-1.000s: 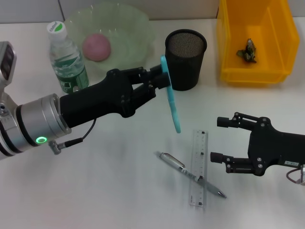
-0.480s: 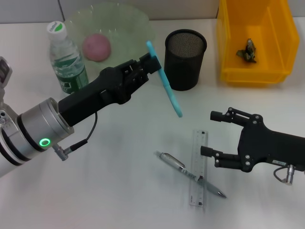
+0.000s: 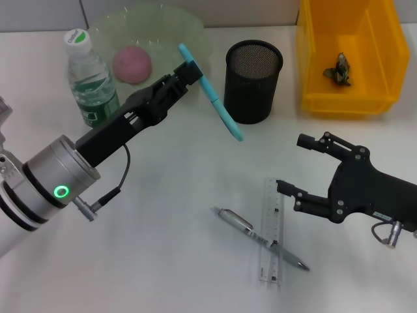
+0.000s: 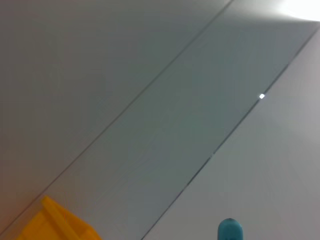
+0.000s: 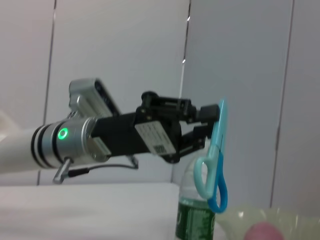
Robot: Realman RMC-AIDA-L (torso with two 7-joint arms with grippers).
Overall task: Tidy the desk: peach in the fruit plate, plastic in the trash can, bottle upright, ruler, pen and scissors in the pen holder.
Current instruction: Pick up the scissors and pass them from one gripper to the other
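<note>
My left gripper point(image 3: 190, 74) is shut on the teal scissors point(image 3: 222, 112), held in the air and slanting down just left of the black mesh pen holder point(image 3: 253, 82). The right wrist view shows the same grip, with the scissors point(image 5: 215, 160) hanging handle-down. My right gripper point(image 3: 291, 163) hovers open just right of the clear ruler point(image 3: 272, 229), and the pen point(image 3: 260, 238) lies across that ruler. The pink peach point(image 3: 132, 64) sits in the green glass fruit plate point(image 3: 189, 29). The bottle point(image 3: 91, 81) stands upright. Crumpled plastic point(image 3: 340, 68) lies in the yellow trash can point(image 3: 313, 65).
The left forearm point(image 3: 104, 140) stretches across the left half of the white desk. Only a wall, a corner of the trash can point(image 4: 60, 224) and the scissors' tip point(image 4: 230, 231) appear in the left wrist view.
The left arm has swung the scissors back and to the left, away from the pen holder's side. The right gripper has moved up slightly near the ruler.
</note>
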